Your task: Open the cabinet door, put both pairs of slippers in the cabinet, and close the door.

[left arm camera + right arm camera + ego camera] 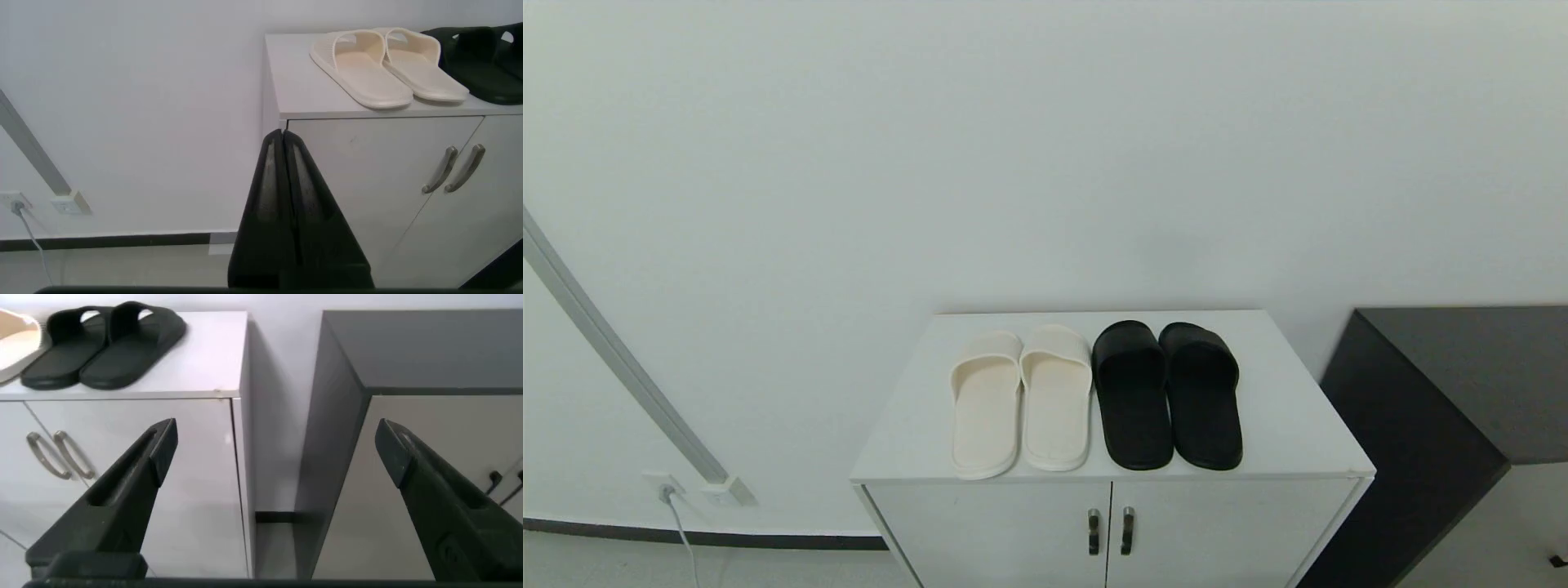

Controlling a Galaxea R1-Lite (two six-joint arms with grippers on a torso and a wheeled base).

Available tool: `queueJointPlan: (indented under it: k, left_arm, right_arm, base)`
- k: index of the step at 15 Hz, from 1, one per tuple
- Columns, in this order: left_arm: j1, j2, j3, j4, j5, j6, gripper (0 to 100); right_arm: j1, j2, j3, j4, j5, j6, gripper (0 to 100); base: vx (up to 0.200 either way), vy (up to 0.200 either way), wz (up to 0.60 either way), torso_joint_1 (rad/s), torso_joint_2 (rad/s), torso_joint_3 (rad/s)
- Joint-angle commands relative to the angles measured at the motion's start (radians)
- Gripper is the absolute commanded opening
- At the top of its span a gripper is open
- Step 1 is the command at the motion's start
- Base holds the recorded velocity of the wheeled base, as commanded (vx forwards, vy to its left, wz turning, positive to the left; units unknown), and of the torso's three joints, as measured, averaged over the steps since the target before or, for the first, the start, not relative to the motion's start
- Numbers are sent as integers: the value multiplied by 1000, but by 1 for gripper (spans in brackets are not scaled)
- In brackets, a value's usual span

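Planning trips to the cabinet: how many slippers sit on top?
4, side by side atop the white cabinet: two cream ribbed slippers left, two black slide slippers right.

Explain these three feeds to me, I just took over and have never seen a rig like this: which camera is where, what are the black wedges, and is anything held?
This is a two-armed robot on wheels. The wide picture comes from its head, looking down at a white cabinet. On top lie the cream slippers on the robot's left and the black slippers right beside them, toes toward the wall. Both doors are shut, and their handles sit side by side in the middle. The other two pictures come from cameras on the wrists. The black wedges are each arm's own gripper. The left gripper has its fingers pressed together, and the right gripper has them wide apart. Neither holds anything. A dark cabinet stands to the robot's right.
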Motion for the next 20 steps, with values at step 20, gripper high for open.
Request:
queueJointPlan:
  k: [20]
  left_arm:
    - [1, 2, 0, 1, -10, 12, 0]
  right_arm:
    - [630, 1250, -392, -534, -93, 232, 100]
  base:
    - [0, 0, 0, 0, 0, 0]
